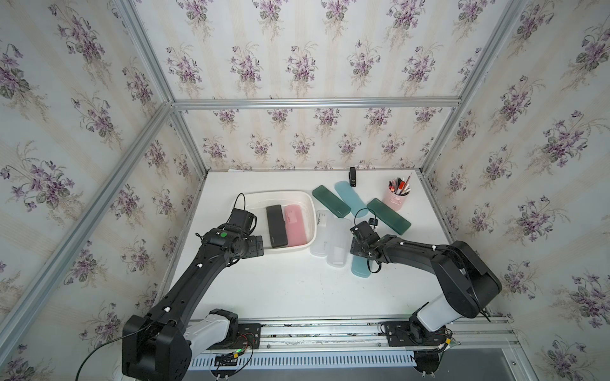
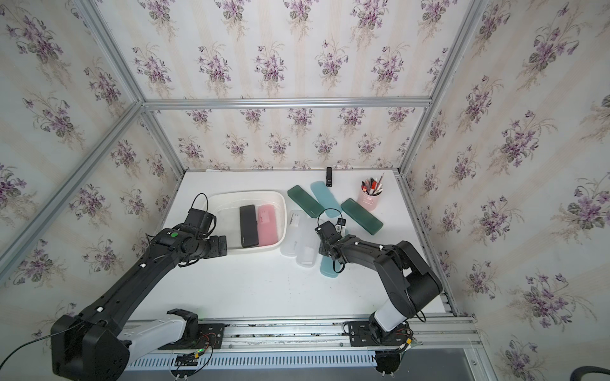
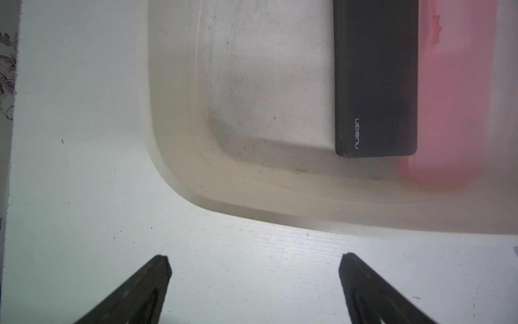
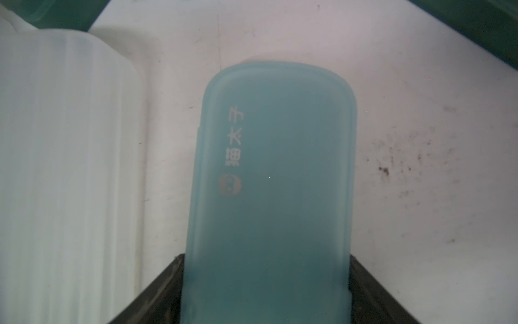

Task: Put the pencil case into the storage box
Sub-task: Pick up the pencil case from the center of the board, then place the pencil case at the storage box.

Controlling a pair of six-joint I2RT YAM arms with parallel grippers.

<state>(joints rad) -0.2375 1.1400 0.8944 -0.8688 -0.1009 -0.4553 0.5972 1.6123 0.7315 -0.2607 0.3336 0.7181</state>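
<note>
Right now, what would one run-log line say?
left jaws: open, empty, beside storage box | right jaws: gripping light blue case | inside: black case, pink case

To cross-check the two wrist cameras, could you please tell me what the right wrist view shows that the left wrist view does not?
Only the right wrist view: a blue case gripped by the right claw, with a white ribbed case beside it. Only the left wrist view: the box, holding a black case and a pink case, and the left claw, open and empty. Both: the white table.
</note>
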